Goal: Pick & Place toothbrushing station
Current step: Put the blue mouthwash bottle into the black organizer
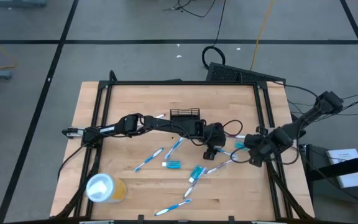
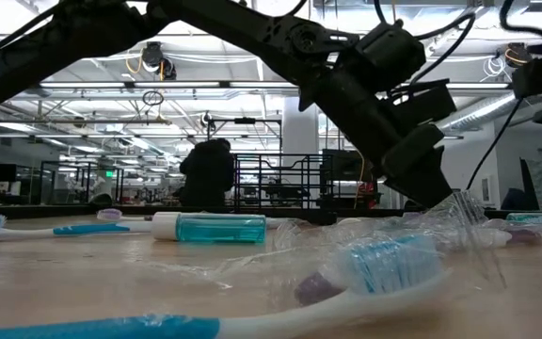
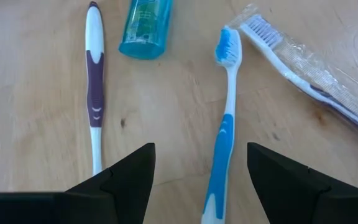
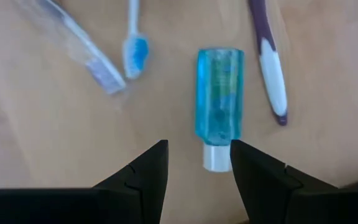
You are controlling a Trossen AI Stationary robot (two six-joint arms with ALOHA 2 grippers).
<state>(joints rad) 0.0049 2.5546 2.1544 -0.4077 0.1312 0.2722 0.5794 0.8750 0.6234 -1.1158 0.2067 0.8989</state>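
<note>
The toothbrushing station (image 1: 186, 114) is a small black wire-mesh holder standing on the table's far middle; it also shows in the low view (image 2: 280, 193). My left gripper (image 1: 211, 152) hangs open just to the station's near right. The handle of a blue-and-white toothbrush (image 3: 224, 137) lies on the wood below the gap between its fingers (image 3: 201, 149), untouched. My right gripper (image 1: 252, 155) is open farther right, pointing down over a teal bottle with a white cap (image 4: 219, 99), which lies on the table past its fingers (image 4: 197, 144).
Loose toothbrushes (image 1: 149, 160) (image 1: 173, 208), a purple-handled one (image 3: 94, 93), a clear-wrapped one (image 3: 316, 68) and small teal bottles (image 1: 173, 164) are scattered on the wood. A yellow cup with a white lid (image 1: 104, 188) lies near the front left. Black frame rails (image 1: 98, 124) flank the table.
</note>
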